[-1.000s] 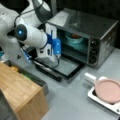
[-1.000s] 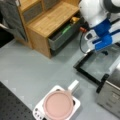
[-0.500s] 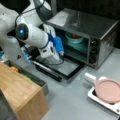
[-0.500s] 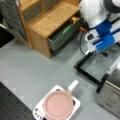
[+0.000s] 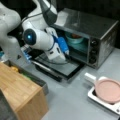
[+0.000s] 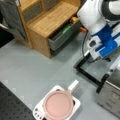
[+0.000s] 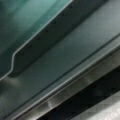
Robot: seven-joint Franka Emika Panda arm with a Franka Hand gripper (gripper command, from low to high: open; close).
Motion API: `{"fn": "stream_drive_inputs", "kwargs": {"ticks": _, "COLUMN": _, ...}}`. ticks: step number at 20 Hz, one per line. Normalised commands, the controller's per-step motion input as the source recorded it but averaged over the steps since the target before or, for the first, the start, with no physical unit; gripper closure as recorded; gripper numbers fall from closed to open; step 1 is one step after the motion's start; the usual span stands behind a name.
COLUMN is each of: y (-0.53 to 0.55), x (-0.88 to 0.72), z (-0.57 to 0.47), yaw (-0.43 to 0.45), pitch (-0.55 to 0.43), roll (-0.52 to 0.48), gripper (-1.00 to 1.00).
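Since 1 second ago the arm has pushed forward, carrying the gripper (image 5: 65,51) from above the dropped door toward the mouth of the toaster oven (image 5: 100,37); the rest of the scene has stayed put.

In a front view, the oven door (image 5: 58,66) lies flat and open toward the view's bottom left, which is what lets the wrist reach in over it. The gripper's blue-capped end sits just at the opening, beside a teal bowl (image 5: 75,40) resting on the rack inside. Whether the fingers are open or closed I cannot tell; the body of the arm hides them. To the view's right, a pink pan (image 5: 108,90) sits on a white cooker base (image 5: 100,100), well apart from the oven. A wooden cabinet (image 5: 20,92) fills the view's bottom left, with a drawer of coloured items beside it.

In a front view from the opposite side, the gripper (image 6: 106,48) hangs over the open door (image 6: 87,72), whose dark frame juts out across the grey table (image 6: 30,67). The cabinet (image 6: 47,20) and its open drawer (image 6: 63,35) lie near the arm's elbow and could crowd it. The pan (image 6: 58,105) is clear of the arm.

In the wrist view, the oven's tray, with a teal sheen (image 7: 32,30), fills the upper left, very near, above the oven's metal sill (image 7: 75,82). No fingers show.
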Motion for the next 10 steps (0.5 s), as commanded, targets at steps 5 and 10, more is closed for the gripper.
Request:
{"fn": "stream_drive_inputs", "kwargs": {"ticks": 5, "y": 0.12, "x": 0.18, "z": -0.05, "yaw": 0.169, "pitch": 0.015, "roll": 0.315, "gripper": -1.0}}
{"fn": "stream_drive_inputs", "kwargs": {"ticks": 10, "y": 0.17, "x": 0.13, "z": -0.04, "yaw": 0.046, "pitch": -0.019, "roll": 0.223, "gripper": -1.0}}
